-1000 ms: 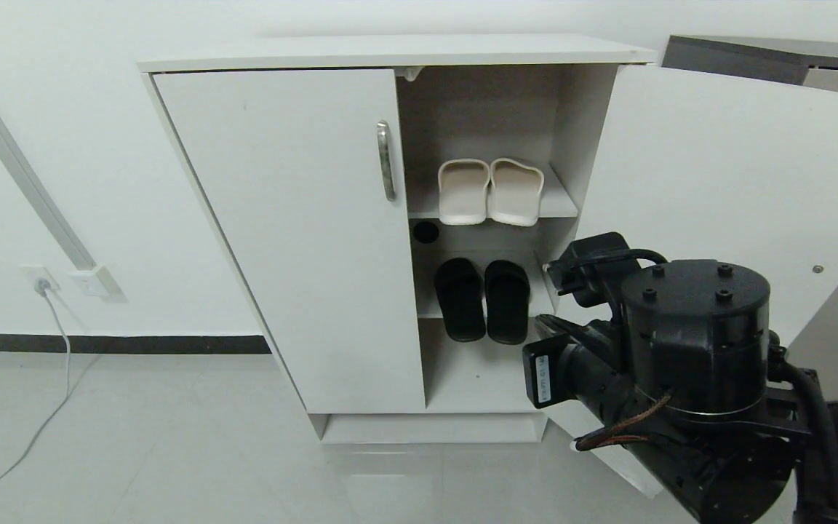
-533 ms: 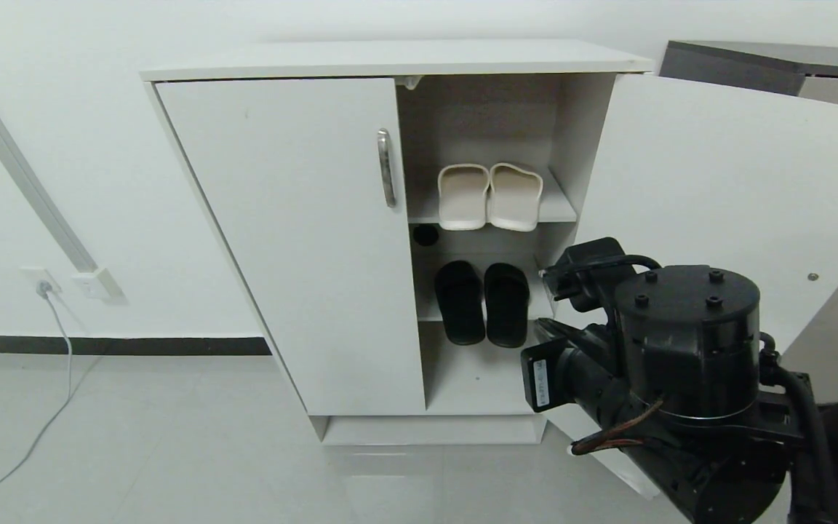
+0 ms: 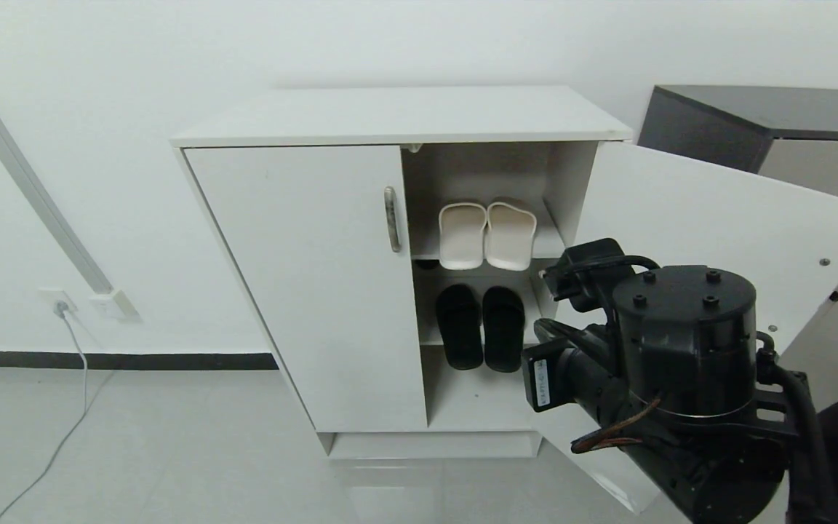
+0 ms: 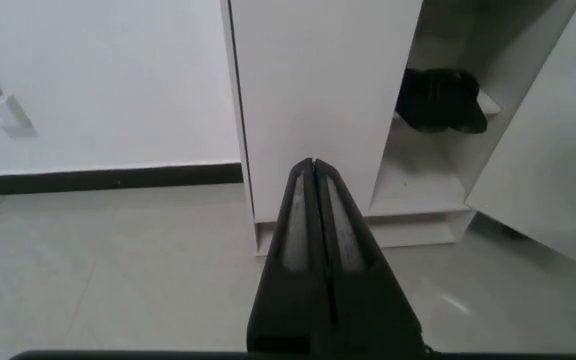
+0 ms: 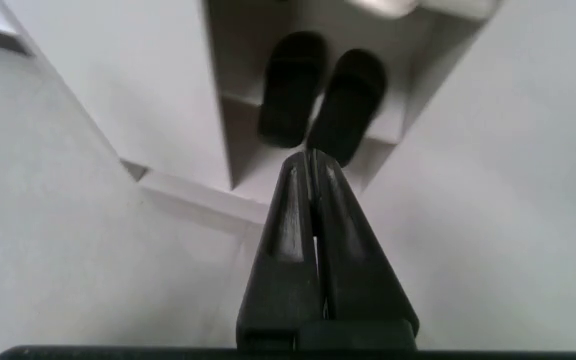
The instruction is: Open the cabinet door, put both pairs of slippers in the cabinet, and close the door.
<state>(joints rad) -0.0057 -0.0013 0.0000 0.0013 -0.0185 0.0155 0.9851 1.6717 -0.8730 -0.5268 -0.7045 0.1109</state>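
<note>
Closed and empty, the right pincer points toward the black slippers, apart from them.

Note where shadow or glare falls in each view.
Head view: the cabinet recess behind the white slippers lies in shade, and the glossy floor mirrors the cabinet's base. Left wrist view: the black slippers sit in dim shade inside the cabinet. Right wrist view: the black slippers read dark against evenly lit white panels.
</note>
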